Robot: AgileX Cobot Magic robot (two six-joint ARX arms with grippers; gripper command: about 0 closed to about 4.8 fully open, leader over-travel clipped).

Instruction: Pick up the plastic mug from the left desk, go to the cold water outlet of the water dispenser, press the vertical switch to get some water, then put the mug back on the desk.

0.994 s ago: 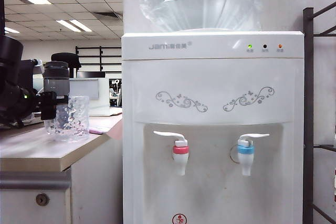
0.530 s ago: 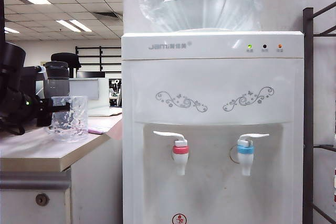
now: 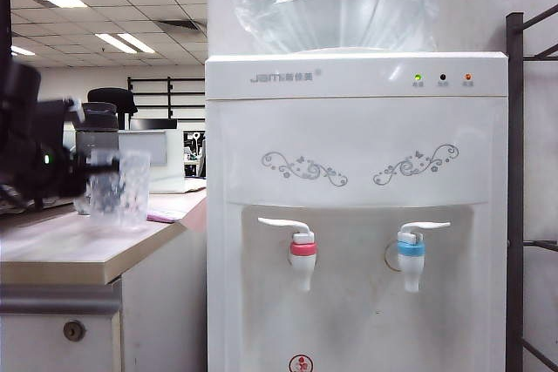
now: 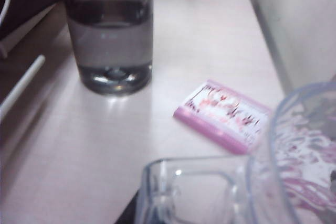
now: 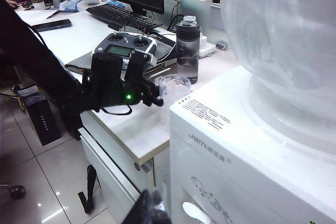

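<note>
The clear dimpled plastic mug [image 3: 122,185] stands near the right end of the left desk [image 3: 70,250], its outline blurred. My left gripper [image 3: 85,179] reaches in from the left and is shut on the mug's clear side handle [image 4: 189,187]. The mug's wall [image 4: 299,166] fills one corner of the left wrist view. The right wrist view shows the same grip [image 5: 152,97] from above, beside the mug [image 5: 173,87]. The water dispenser [image 3: 357,128] stands to the right, with the blue-collared cold water outlet [image 3: 411,259] under its vertical switch [image 3: 425,227]. My right gripper [image 5: 149,208] is a dark blur.
A smoky-grey bottle [image 3: 96,132] stands just behind the mug. A pink packet [image 4: 223,116] lies flat beside it. The pink-red-collared tap [image 3: 302,259] is left of the cold one. A black rack [image 3: 514,189] flanks the dispenser. A remote controller [image 5: 128,43] and keyboard lie farther back.
My left gripper's jaws have closed from half open onto the mug's handle. The mug now sits a little higher in the exterior view and looks blurred.
</note>
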